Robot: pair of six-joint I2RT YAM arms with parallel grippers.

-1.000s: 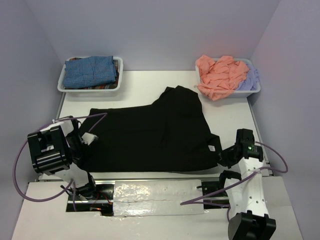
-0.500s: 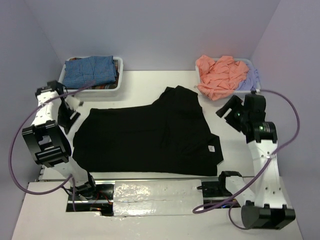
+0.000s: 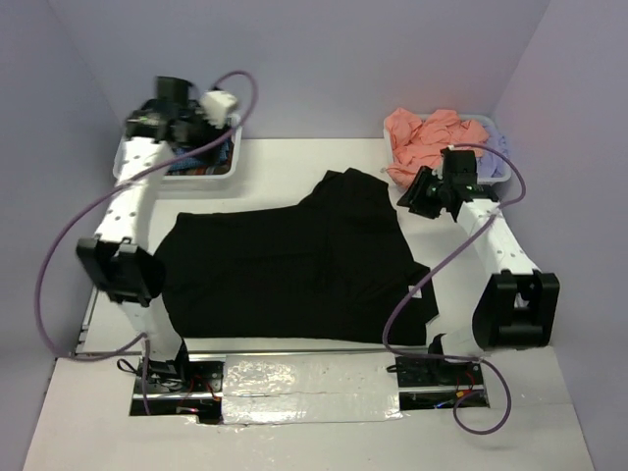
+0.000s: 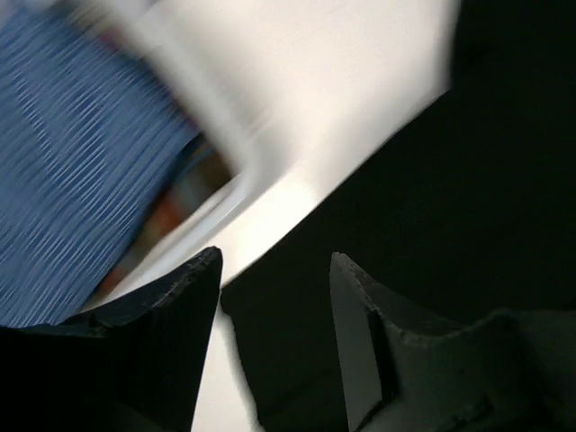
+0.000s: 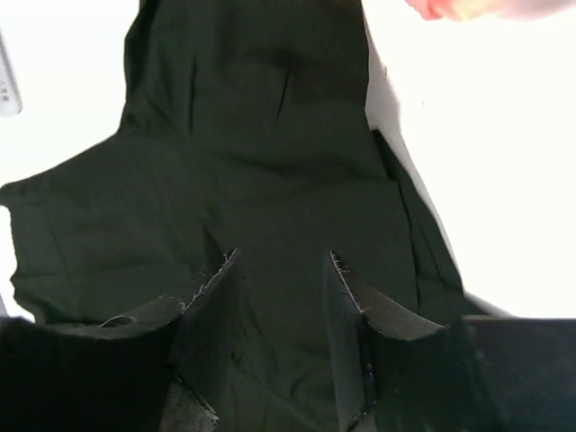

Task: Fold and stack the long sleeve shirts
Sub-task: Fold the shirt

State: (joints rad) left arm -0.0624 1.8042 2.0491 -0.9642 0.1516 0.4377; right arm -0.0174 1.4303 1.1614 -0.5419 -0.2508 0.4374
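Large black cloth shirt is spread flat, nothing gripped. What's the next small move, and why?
Probably lower both grippers to the far edge of the large black cloth shirt and pinch it: the left gripper and right gripper hang open and empty near that edge.

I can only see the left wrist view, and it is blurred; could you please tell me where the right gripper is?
Observer: The right gripper hovers at the far right edge of the black shirt, beside the bin of salmon-pink cloth.
Operator: Thank you. Is it holding anything?
Observer: No, its jaws stand apart with nothing between them.
Operator: And how does the shirt lie?
Observer: Spread on the table, a white label showing near its right corner.
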